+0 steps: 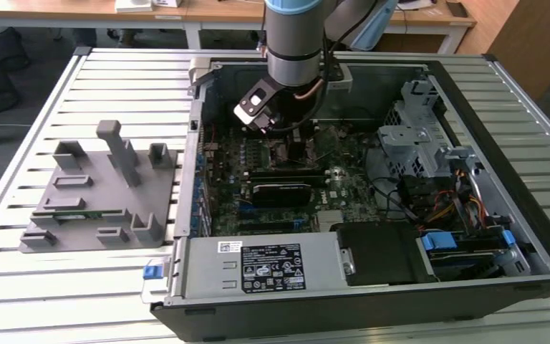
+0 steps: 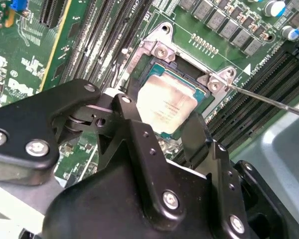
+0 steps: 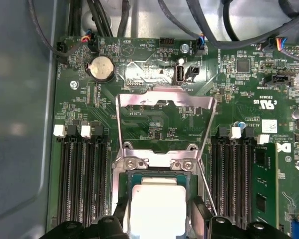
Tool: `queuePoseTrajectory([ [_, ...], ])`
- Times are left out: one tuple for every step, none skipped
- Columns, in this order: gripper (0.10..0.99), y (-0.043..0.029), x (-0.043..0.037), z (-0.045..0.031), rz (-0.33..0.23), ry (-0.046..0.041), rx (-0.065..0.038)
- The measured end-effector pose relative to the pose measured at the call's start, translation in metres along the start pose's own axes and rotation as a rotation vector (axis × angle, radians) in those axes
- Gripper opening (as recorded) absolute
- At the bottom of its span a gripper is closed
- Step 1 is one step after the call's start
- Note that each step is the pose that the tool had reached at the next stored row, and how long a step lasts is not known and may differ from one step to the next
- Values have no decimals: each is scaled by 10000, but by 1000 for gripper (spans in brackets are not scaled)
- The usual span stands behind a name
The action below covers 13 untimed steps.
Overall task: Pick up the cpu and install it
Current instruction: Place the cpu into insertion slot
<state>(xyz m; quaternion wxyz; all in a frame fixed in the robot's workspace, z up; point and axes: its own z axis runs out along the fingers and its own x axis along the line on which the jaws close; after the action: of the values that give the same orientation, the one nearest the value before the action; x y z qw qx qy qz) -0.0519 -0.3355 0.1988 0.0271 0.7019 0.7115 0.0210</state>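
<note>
The pincer [image 2: 159, 115] is clamped on the cpu [image 2: 167, 102], its black fingers [image 2: 127, 107] set against two opposite edges of the chip's darker rim. In both wrist views the cpu [image 3: 157, 205] lies flat with its silvery top up, inside the socket's metal bracket [image 2: 162, 50] on the green motherboard [image 3: 154, 127]. I cannot tell whether it is fully seated. The socket's load plate [image 3: 139, 99] stands swung open beyond the bracket, and a thin lever [image 2: 269, 102] slants out beside it. Rows of black memory slots [image 3: 82, 174] flank the socket on both sides, and a round coin battery [image 3: 101, 67] sits further out past the load plate.

In the exterior view, a grey fixture [image 1: 94, 208] rests on the slatted table [image 1: 112, 79] at nine o'clock, with a narrow green memory stick [image 1: 82, 214] lying in one of its low slots. Beside it, from the centre toward three o'clock, an open computer case [image 1: 447, 66] lies on its side. The arm [image 1: 294, 36] comes down from twelve o'clock into the case, and the pincer [image 1: 289, 136] is low over the motherboard [image 1: 351, 186]. A grey power supply [image 1: 266, 269] fills the case at six o'clock, and a metal drive cage [image 1: 418, 136] stands at about two o'clock of the pincer
</note>
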Motion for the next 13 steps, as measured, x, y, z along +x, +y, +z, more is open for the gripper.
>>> queuePoseTrajectory([
  [604, 1, 0, -19, 0, 0, 0],
  [604, 3, 0, -38, 0, -1, 1],
  [592, 4, -1, -57, 0, -1, 2],
  [529, 5, -1, -76, 0, -1, 2],
  [529, 6, -1, -94, -1, 0, 3],
  [471, 7, -1, -112, -1, -1, 7],
  [412, 9, -1, -128, -1, 0, 10],
  [353, 10, -1, -145, 0, 0, 15],
  [353, 11, -1, -160, -1, 0, 19],
  [294, 12, -2, -175, -1, 0, 25],
  [294, 13, -2, -190, -1, 0, 32],
  [235, 14, -2, -206, -1, 0, 38],
  [176, 15, -2, -222, -1, 0, 45],
])
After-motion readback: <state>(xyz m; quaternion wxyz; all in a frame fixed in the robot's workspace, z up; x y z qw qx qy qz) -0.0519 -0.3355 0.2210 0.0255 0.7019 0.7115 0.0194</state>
